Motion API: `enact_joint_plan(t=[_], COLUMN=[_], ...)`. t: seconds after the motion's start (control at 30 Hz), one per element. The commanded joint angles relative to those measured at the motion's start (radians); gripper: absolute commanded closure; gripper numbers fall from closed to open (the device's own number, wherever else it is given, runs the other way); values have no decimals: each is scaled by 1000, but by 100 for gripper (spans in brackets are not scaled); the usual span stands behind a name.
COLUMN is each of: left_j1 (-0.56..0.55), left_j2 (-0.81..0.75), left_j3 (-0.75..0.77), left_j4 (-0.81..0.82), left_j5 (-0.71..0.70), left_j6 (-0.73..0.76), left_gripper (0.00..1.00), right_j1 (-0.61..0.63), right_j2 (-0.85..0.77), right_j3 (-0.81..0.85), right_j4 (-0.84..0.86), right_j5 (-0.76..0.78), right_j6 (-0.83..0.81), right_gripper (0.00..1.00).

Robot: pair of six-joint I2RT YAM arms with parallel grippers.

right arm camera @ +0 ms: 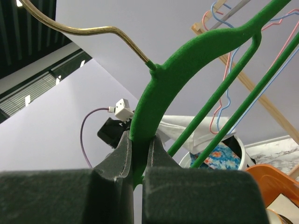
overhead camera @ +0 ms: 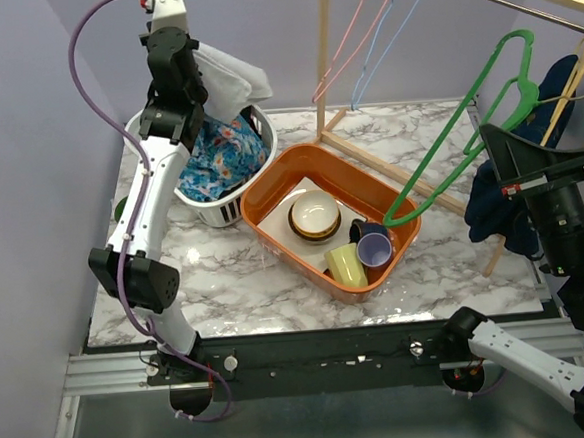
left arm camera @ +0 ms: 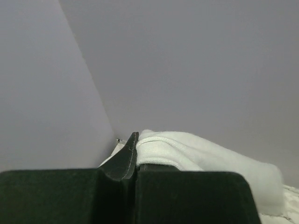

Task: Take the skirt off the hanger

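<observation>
where the top view looks down on the marbled table (overhead camera: 236, 283), the left gripper (overhead camera: 199, 60) hangs above the white slatted laundry basket (overhead camera: 264, 131), pinched tight on a fold of the white cloth skirt (overhead camera: 234, 75). the right gripper (overhead camera: 495, 143), well apart at the right edge, is clamped on the green plastic hanger (overhead camera: 449, 163), whose bars show no cloth. the skirt thus appears already free, and the step in hand is judged to be setting it down.

left wrist view: the dark fingers (left arm camera: 125, 161) meet closed, with the skirt (left arm camera: 196, 151) bunched against them on the right; beyond is only wall.

right wrist view: the jaws grip the hanger (right arm camera: 187, 53) low on its shoulder, below the brass hook (right arm camera: 88, 30). the skirt (right arm camera: 184, 127) shows far off over the basket (right arm camera: 236, 147).

to finish well, the left arm should lower until the trailing cloth lies inside the rim before releasing, so no hem drapes outside. the right should hold the hanger steady, away from the wooden rack (overhead camera: 326, 56).
</observation>
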Motion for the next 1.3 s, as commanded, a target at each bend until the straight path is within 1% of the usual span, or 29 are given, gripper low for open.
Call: enact_joint_plan(t=[0.0,0.03,0.1,0.2,0.23,0.27,0.33,0.37,0.4,0.47,0.5,0.57,0.6,0.67,0.7,0.77,0.83,0.87,0.9,1.0,1.07,1.2,1.27], left_j1=[81,110,135,184,190,196,196,196,196,196,196,196,198,198,198,198,198,198,198,198,198,192,176], left_j2=[-18,-21,-19,17,28,52,83,124,146,203,217,250,258,275,274,266,248,223,208,133,87,24,-19], left_j3=[-35,-72,-107,-155,-182,-196,-227,-228,-227,-239,-248,-268,-267,-244,-233,-206,-192,-179,-173,-158,-130,-86,-81], left_j4=[16,11,0,-53,-70,-75,-83,-93,-110,-139,-139,-133,-142,-194,-216,-267,-297,-302,-307,-311,-330,-385,-412], left_j5=[19,28,54,132,158,217,294,348,367,407,466,518,551,562,562,562,580,598,611,649,721,732,736], left_j6=[-99,-151,-200,-311,-334,-364,-375,-386,-426,-455,-476,-490,-497,-506,-512,-523,-530,-532,-530,-527,-521,-515,-480], left_gripper=[100,100,100,100,100,100,100,100,100,100,100,100,94,69,46,34,20,16,9,3,2,3,3], right_j1=[-1,-1,-1,-1,-1,-1,-1,-1,-1,-1,-1,-1,-1,0,-1,-3,-1,-1,0,-1,-1,-1,-1], right_j2=[-5,-4,0,7,13,16,27,36,41,52,53,58,62,64,66,66,67,69,69,85,101,128,144], right_j3=[-16,-18,-21,-30,-30,-30,-24,-24,-22,-21,-22,-22,-22,-21,-22,-29,-33,-38,-41,-42,-36,-30,-18], right_j4=[11,13,17,29,37,37,36,33,31,25,23,11,8,-1,-3,-1,6,5,2,-15,-46,-67,-85], right_j5=[-10,-12,-10,-12,-13,-15,-23,-26,-32,-33,-29,-24,-24,-24,-24,-26,-27,-27,-24,-24,-20,-55,-73], right_j6=[-22,-22,-22,-17,-16,-16,-16,-16,-17,-25,-28,-36,-37,-40,-42,-37,-37,-37,-39,-51,-59,-63,-51], right_gripper=[99,99,99,99,99,99,99,99,99,99,99,99,99,99,99,99,99,99,99,99,99,99,99])
